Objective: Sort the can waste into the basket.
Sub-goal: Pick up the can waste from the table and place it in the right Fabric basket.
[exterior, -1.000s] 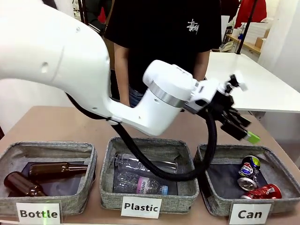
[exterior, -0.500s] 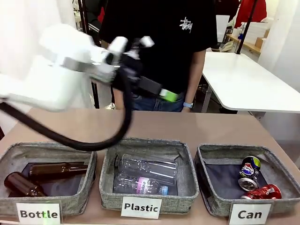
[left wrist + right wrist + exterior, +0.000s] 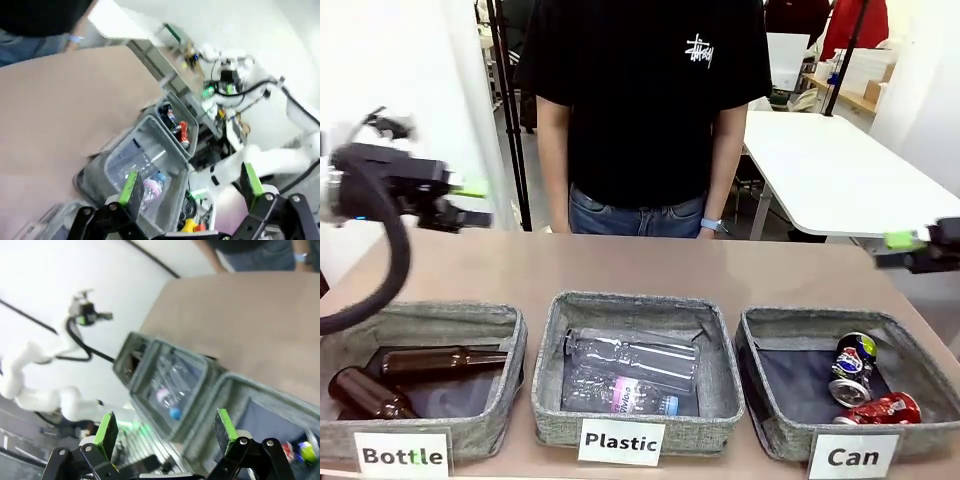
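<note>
front view first: nearest, the can basket (image 3: 790, 425) is seen at the desk's (image 3: 620, 270) front right, and both cans, the red can (image 3: 880, 408) and the dark can (image 3: 850, 360), are already lying inside, so the sorting looks done. farther back, the left claw (image 3: 470, 200) and the right claw (image 3: 905, 250) are held spread and empty, well apart at either edge, likely parked out of the way.
</note>
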You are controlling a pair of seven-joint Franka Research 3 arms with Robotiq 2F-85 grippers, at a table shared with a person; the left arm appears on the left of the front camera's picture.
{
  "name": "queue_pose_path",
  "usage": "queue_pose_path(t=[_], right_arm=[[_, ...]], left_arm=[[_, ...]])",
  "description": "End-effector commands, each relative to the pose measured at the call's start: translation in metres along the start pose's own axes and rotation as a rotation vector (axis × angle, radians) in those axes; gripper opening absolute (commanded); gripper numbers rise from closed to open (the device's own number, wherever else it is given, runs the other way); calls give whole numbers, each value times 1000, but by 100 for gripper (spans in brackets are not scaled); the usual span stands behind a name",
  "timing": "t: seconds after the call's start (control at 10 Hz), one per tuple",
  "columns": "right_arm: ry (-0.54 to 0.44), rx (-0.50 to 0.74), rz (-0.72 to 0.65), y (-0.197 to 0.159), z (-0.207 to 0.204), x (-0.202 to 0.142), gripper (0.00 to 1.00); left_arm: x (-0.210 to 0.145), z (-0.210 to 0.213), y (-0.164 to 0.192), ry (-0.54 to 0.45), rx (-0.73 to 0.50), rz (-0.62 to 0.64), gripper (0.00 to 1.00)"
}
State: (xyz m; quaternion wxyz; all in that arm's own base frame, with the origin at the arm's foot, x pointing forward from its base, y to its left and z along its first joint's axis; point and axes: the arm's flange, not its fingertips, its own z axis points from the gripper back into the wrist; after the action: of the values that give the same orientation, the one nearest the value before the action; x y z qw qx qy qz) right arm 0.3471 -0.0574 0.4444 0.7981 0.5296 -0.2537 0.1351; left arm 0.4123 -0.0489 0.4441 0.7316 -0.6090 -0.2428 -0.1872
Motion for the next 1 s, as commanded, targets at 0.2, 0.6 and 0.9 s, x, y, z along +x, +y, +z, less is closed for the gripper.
queue_pose_path(t=[0.2, 0.6, 0.9], right_arm=[[-112, -42, -410, -20, -63, 2, 100], [-64, -23, -260, -25, -53, 11, 100], [-64, -23, -260, -25, -53, 11, 100]], left_arm=[[-25, 64, 46, -191, -76, 178, 100], [-21, 67, 41, -142, -32, 169, 100], [-21, 67, 41, -142, -32, 169, 100]])
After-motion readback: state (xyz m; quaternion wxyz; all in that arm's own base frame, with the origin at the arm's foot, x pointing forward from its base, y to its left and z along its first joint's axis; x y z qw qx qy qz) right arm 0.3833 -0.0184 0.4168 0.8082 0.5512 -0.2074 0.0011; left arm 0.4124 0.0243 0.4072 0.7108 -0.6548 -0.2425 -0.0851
